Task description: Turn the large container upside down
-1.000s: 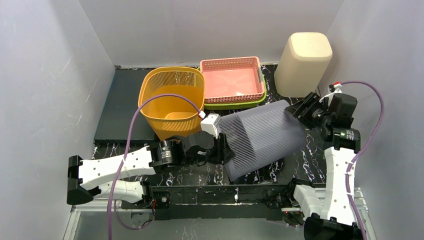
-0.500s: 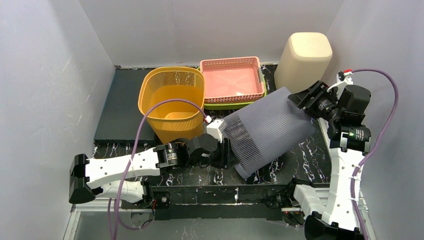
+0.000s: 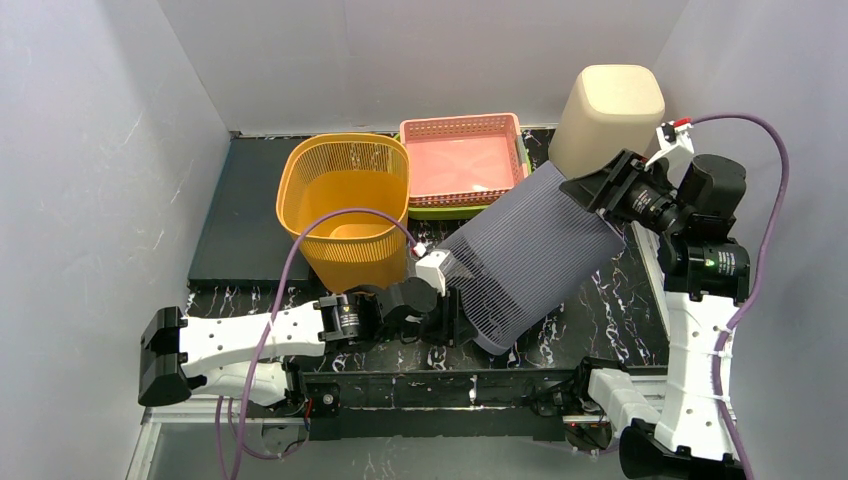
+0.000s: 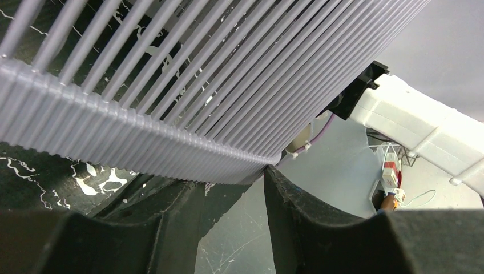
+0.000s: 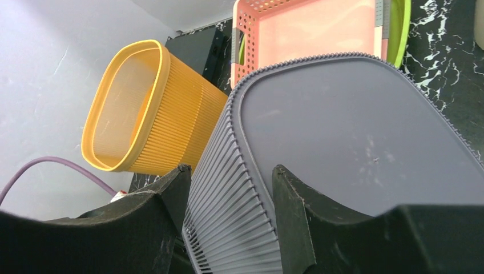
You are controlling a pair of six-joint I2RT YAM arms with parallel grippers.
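Grey bin (image 3: 530,255) tilted over worktop (image 3: 610,310), rim low, base up-right. Pinching: left end effector (image 3: 455,305) on rim, right end effector (image 3: 590,190) on base edge. I'd lift right higher, pivot about left, lower rim flat.

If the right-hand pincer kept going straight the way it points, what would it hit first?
The grey container itself: its bottom edge sits between the fingers of the right pincer. Beyond it lies probably the orange basket, though depth is unclear.
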